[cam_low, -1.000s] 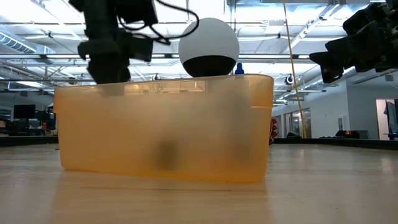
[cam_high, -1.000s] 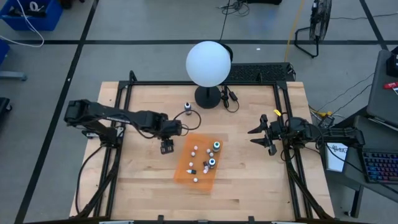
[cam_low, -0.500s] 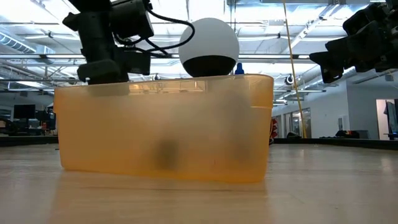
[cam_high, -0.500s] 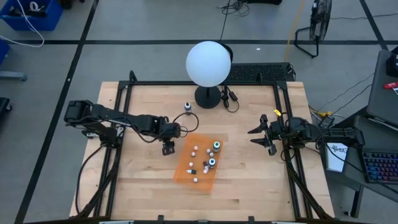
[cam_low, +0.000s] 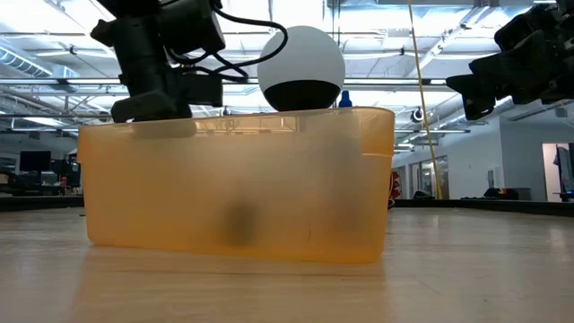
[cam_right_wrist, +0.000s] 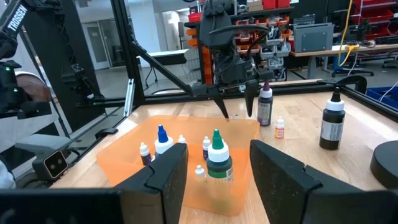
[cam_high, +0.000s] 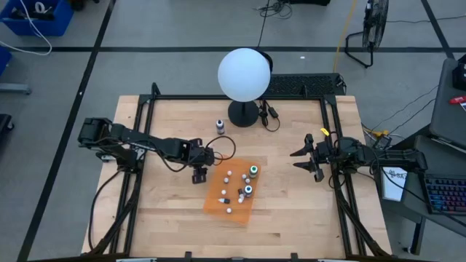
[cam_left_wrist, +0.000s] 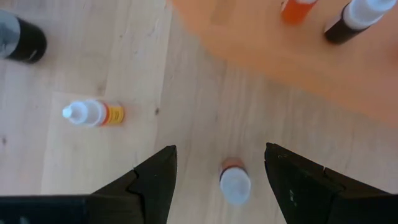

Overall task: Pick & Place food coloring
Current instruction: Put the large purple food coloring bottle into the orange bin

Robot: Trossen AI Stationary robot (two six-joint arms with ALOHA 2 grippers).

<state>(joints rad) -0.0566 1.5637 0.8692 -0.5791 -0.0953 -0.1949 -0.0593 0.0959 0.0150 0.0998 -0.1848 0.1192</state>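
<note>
My left gripper hangs open, pointing steeply down, just off the left side of the orange tray. A small food coloring bottle, white cap over an orange body, stands on the table between its fingers, untouched. Another small bottle stands upright nearby, and a dark bottle stands farther off. Several food coloring bottles stand in the tray. In the low view the tray's wall hides the left fingertips. My right gripper waits open at the table's right.
A white globe lamp on a black base stands at the far middle. A black white-topped bottle stands by the base. Black frame rails border the table.
My left gripper has sunk toward the table beside the tray, staying open and drifting slightly toward the tray. My right arm has kept still.
</note>
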